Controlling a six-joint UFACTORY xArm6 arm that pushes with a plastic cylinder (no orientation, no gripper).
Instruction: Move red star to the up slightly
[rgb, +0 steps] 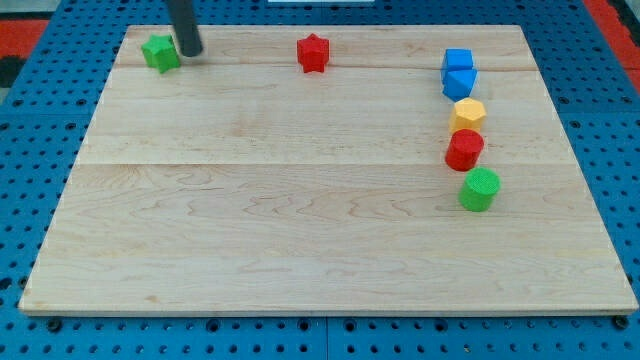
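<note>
The red star (313, 53) lies near the view's top edge of the wooden board (300, 220), a little left of centre. My tip (190, 54) is at the view's top left, well to the left of the red star and right beside a green star (159, 52), on that block's right side. The rod rises out of the view's top.
A column of blocks stands at the view's right: a blue cube (458, 62) above a blue block (459, 83), then a yellow hexagon (468, 113), a red cylinder (464, 150) and a green cylinder (480, 189). A blue pegboard (30, 150) surrounds the board.
</note>
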